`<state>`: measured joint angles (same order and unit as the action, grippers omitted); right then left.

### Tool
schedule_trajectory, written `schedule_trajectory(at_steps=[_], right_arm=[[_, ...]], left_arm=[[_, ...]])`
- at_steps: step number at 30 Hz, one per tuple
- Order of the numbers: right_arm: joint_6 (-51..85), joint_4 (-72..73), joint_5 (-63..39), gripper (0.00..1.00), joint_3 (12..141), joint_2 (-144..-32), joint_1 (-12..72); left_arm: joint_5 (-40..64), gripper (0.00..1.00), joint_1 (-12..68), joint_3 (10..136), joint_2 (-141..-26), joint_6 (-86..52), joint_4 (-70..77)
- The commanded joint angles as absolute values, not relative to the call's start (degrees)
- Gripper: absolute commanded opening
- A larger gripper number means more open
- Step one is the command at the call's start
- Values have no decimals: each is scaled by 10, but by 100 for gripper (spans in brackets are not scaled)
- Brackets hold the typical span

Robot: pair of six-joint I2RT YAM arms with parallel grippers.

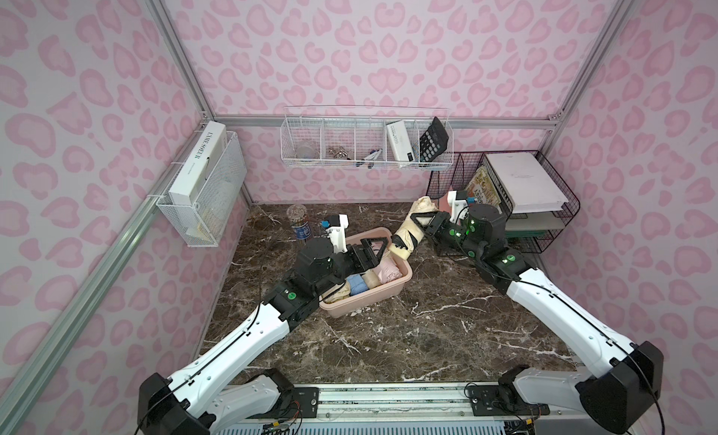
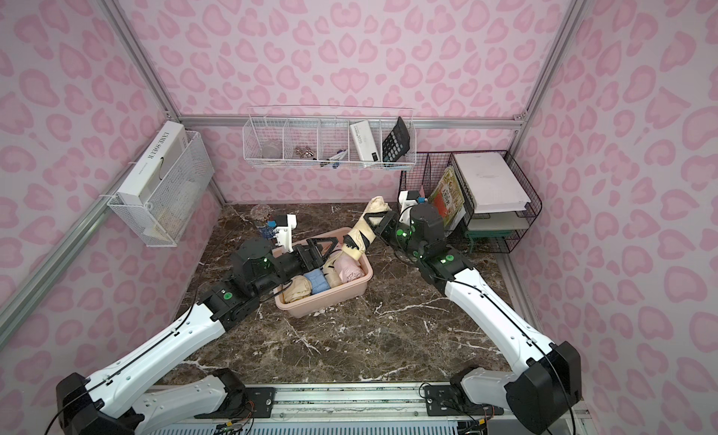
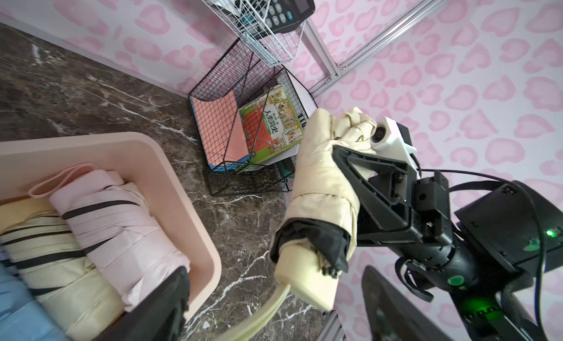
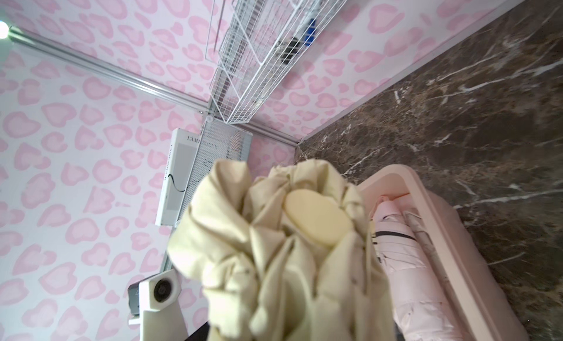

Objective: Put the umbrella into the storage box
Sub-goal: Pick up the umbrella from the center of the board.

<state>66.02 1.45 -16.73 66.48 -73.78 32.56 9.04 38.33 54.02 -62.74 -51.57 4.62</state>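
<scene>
A folded cream umbrella (image 1: pixel 408 229) (image 2: pixel 361 235) (image 3: pixel 323 184) (image 4: pixel 289 257) hangs tilted in the air, with my right gripper (image 1: pixel 421 225) (image 2: pixel 375 225) shut on its middle. Its handle end points down over the far right corner of the storage box (image 1: pixel 369 301) (image 2: pixel 330 301) (image 3: pixel 170 159) (image 4: pixel 426 202), a peach-pink tub. My left gripper (image 1: pixel 379 252) (image 2: pixel 324 250) (image 3: pixel 274 318) hovers open above the box, right by the handle. The umbrella's wrist strap dangles between the open fingers. In the right wrist view the umbrella fabric hides my right fingers.
Pink (image 3: pixel 122 226), striped cream and blue folded umbrellas lie in the box. A black wire file rack (image 1: pixel 466 164) with books and papers stands at the back right, close behind my right arm. A white wire basket (image 1: pixel 365 141) hangs on the back wall. A jar (image 1: pixel 301 223) stands back left.
</scene>
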Motion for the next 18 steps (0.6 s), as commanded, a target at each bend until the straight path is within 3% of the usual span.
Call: schedule_trajectory(at_steps=[1, 9, 18], right_arm=[[671, 89, -184, 13, 674, -747, 343], [705, 142, -210, 13, 669, -764, 370], [722, 166, -218, 13, 652, -766, 372]], left_arm=[[142, 90, 383, 537, -639, -532, 112], [163, 86, 383, 520, -653, -546, 168], [177, 57, 383, 517, -660, -549, 198]])
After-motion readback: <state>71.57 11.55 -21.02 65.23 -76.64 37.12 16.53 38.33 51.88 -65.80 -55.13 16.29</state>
